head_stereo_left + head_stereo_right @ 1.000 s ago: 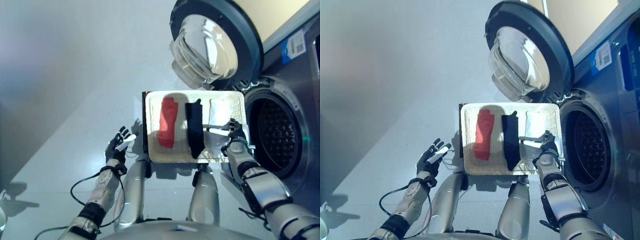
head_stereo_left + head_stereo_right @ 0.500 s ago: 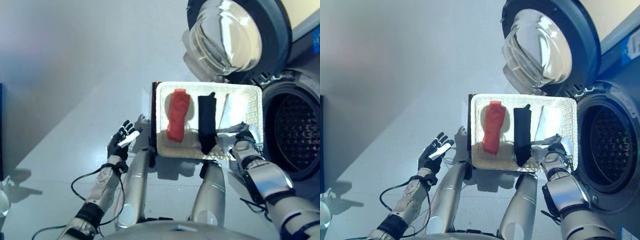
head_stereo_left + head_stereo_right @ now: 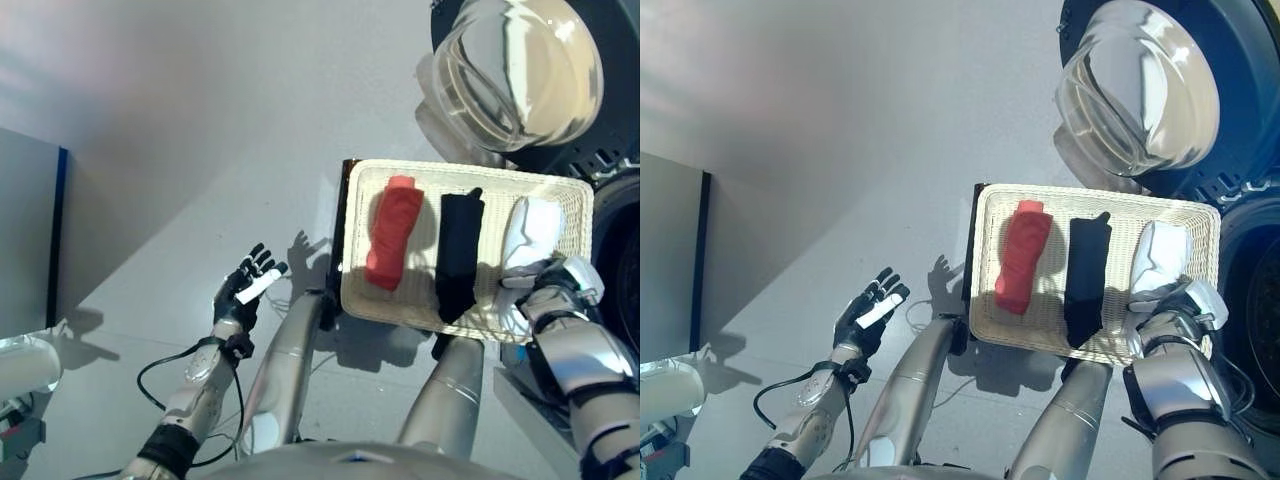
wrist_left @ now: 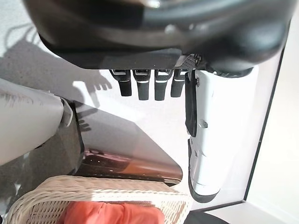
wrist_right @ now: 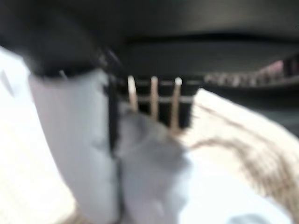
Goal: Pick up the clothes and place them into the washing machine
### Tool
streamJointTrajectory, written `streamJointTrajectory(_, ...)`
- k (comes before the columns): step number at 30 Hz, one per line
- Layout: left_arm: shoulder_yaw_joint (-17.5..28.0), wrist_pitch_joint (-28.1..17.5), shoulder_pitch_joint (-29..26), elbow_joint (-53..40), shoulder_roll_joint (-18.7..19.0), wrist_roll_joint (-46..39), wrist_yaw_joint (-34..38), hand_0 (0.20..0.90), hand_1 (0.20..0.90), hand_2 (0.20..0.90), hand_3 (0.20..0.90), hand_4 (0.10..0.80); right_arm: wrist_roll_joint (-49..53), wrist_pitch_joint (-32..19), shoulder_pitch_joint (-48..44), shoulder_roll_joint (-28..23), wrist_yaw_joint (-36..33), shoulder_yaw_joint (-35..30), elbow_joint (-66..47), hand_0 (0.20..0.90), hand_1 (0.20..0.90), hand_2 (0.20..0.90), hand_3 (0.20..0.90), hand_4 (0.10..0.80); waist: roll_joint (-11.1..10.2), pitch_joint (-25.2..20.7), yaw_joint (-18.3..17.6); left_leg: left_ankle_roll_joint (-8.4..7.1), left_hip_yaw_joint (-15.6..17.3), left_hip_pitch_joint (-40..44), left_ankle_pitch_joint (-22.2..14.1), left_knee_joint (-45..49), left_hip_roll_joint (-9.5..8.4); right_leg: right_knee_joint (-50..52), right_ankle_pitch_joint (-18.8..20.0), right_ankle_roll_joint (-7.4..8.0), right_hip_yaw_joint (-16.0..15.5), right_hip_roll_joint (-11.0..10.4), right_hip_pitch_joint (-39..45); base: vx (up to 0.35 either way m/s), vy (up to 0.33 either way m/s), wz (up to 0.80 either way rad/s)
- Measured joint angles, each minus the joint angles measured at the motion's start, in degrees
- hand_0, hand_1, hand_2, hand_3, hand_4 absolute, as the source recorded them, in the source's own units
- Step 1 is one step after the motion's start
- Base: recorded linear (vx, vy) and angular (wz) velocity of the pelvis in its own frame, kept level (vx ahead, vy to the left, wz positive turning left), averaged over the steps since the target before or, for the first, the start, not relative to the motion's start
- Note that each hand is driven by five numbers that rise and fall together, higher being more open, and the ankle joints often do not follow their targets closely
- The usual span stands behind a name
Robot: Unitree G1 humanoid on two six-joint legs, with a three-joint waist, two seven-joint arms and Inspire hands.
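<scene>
Camera has swung since the earlier frames: whole scene sits further right, and the drum opening that was in full view is now cut off at the right edge. Not an object move.

Right hand [image 3: 1175, 305] fingers are now at the white cloth [image 3: 1160, 255] at its near end, still nearly fully spread and just starting to close; earlier they were above it, inside the basket's outline. The cloth now looks bunched up, still inside the wicker basket [image 3: 992, 290].

Black cloth [image 3: 1084, 268] just left of those fingers, red cloth [image 3: 1020, 258] beyond it; both unchanged in the basket.

Washing machine door [image 3: 1140, 85] still open beyond the basket.

Left hand [image 3: 245, 290] still spread, holding nothing, well left of the basket.
</scene>
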Motion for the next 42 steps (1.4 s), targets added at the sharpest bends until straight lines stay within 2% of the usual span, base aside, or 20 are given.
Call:
streamJointTrajectory(7, -0.3, 0.2, 0.9, -0.2, -0.2, -0.3, 0.1, 0.900, 0.900, 0.900, 0.900, 0.800, 0.7, -0.2, 0.3, 0.0, 2.3, -1.7, -0.3, 0.200, 0.200, 0.200, 0.200, 0.300, 0.6, -1.2, -0.3, -0.08, -0.1, -1.0, -0.1, 0.6, 0.22, 1.7, -0.4, 0.21, 0.8, 0.3, -1.9, 0.000, 0.000, 0.00)
streamJointTrajectory(12, -0.3, 0.4, 0.6, 0.2, -0.4, -0.9, 0.5, 0.900, 0.900, 0.900, 0.900, 0.800, 6.5, -1.7, 1.8, 1.4, 1.7, -4.2, -2.9, 0.200, 0.200, 0.200, 0.200, 0.300, 0.2, -1.8, -0.9, -0.31, 0.1, -1.7, -0.5, 2.0, 1.13, 1.8, -0.4, 0.18, 1.3, 1.4, -2.5, 0.025, -0.017, -0.10)
streamJointTrajectory(18, 0.9, -0.4, 0.6, 0.4, -0.6, -1.5, 2.8, 0.900, 0.900, 0.900, 0.900, 0.800, 27.9, -9.1, 7.1, 8.4, 0.6, -13.8, -13.6, 0.200, 0.200, 0.200, 0.200, 0.300, -2.4, -1.9, -5.4, -0.25, 0.7, -1.6, -1.1, 2.8, 2.47, 1.2, 0.0, 0.08, 2.6, 3.1, -2.7, -0.015, -0.013, -0.16)
streamJointTrajectory(19, 1.0, -0.5, 0.5, 0.4, -0.8, -1.6, 2.9, 0.900, 0.900, 0.900, 0.900, 0.800, 30.0, -10.0, 7.7, 9.0, 0.5, -14.9, -14.7, 0.200, 0.200, 0.200, 0.200, 0.300, -2.6, -1.9, -5.6, -0.48, 0.7, -1.5, -2.0, 2.7, 2.70, 0.9, -0.1, 0.23, 2.4, 3.4, -2.7, 0.111, -0.026, -0.16)
streamJointTrajectory(21, 1.7, -1.2, 0.7, 0.9, -1.4, -2.5, 3.3, 0.900, 0.900, 0.900, 0.900, 0.800, 39.7, -13.7, 10.3, 11.6, -0.1, -18.7, -18.8, 0.200, 0.200, 0.200, 0.200, 0.300, -3.2, -1.8, -6.3, -0.49, 0.8, -1.5, -1.4, 2.6, 3.28, -0.1, 0.6, -0.21, 3.1, 4.2, -2.7, 0.026, -0.020, -0.20)
streamJointTrajectory(25, 4.2, -2.2, 0.5, 2.2, -2.9, -3.7, 4.8, 0.900, 0.900, 0.900, 0.900, 0.800, 56.2, -20.0, 11.9, 17.4, 0.1, -27.2, -26.0, 0.200, 0.200, 0.200, 0.200, 0.300, -3.9, -1.6, -7.4, -0.38, 1.4, -0.8, -2.1, 2.1, 3.96, -0.8, 0.7, -0.03, 3.4, 4.7, -2.4, -0.014, -0.018, -0.11)
streamJointTrajectory(28, 4.8, -2.7, 0.7, 3.0, -3.2, -4.7, 5.8, 0.900, 0.900, 0.900, 0.900, 0.800, 65.3, -24.5, 11.6, 19.8, -0.5, -30.0, -30.9, 0.200, 0.200, 0.200, 0.200, 0.300, -4.0, -1.5, -8.1, -0.58, 1.7, -0.4, -2.0, 2.0, 4.06, -0.8, 0.7, -0.03, 3.7, 4.7, -2.4, 0.025, -0.012, -0.08)
streamJointTrajectory(32, 4.9, -2.7, 0.7, 3.0, -3.5, -5.8, 6.8, 0.900, 0.900, 0.900, 0.900, 0.800, 69.3, -30.1, 10.7, 19.7, -3.7, -34.1, -36.6, 0.200, 0.200, 0.200, 0.200, 0.300, -4.4, -1.2, -8.5, -0.58, 1.9, -0.3, -2.0, 1.9, 4.14, -1.1, 0.7, -0.04, 3.7, 4.7, -2.3, 0.000, 0.000, 0.00)
streamJointTrajectory(36, 4.9, -2.7, 0.7, 3.0, -3.4, -5.8, 6.8, 0.900, 0.900, 0.900, 0.900, 0.800, 70.6, -32.6, 7.3, 17.0, -7.3, -38.7, -35.0, 0.200, 0.200, 0.200, 0.200, 0.300, -4.8, -0.7, -8.3, -0.57, 2.0, 0.7, -2.0, 1.5, 4.16, -1.5, 0.7, -0.03, 3.7, 4.7, -1.3, 0.000, 0.000, 0.00)
streamJointTrajectory(42, 4.2, -2.6, 1.5, 3.1, -2.1, -5.8, 6.3, 0.900, 0.900, 0.900, 0.900, 0.800, 77.3, -32.3, 0.3, 5.6, -9.0, -44.1, -20.5, 0.200, 0.200, 0.200, 0.200, 0.300, -4.7, -0.7, -7.2, -0.49, 2.4, 1.7, -1.9, 0.1, 3.95, -3.0, 1.1, -0.21, 3.7, 4.5, -0.4, 0.000, 0.000, 0.00)
